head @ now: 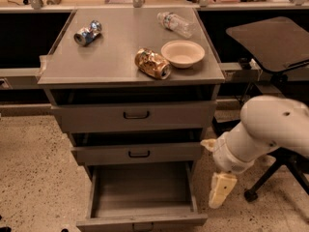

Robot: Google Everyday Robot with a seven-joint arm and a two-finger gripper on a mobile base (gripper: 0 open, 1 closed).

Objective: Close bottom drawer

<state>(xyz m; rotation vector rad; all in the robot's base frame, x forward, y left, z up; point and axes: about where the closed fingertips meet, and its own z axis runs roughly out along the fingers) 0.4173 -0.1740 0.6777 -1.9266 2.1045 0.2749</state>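
The grey metal cabinet (130, 66) has three drawers. The bottom drawer (142, 220) is pulled far out toward me and its inside is bare. Its front panel lies along the lower edge of the view, with the small dark handle only partly showing. The middle drawer (139, 153) and the top drawer (136, 115) each stand out a little. My gripper (219, 190) hangs from the white arm (270, 129) to the right of the bottom drawer, pointing down at the floor, apart from the drawer.
On the cabinet top lie a crushed can (88, 33), a second, brown crushed can (152, 63), a white bowl (182, 53) and a clear plastic bottle (175, 23). A dark side table (270, 40) and a wheeled chair base (251, 195) stand at the right.
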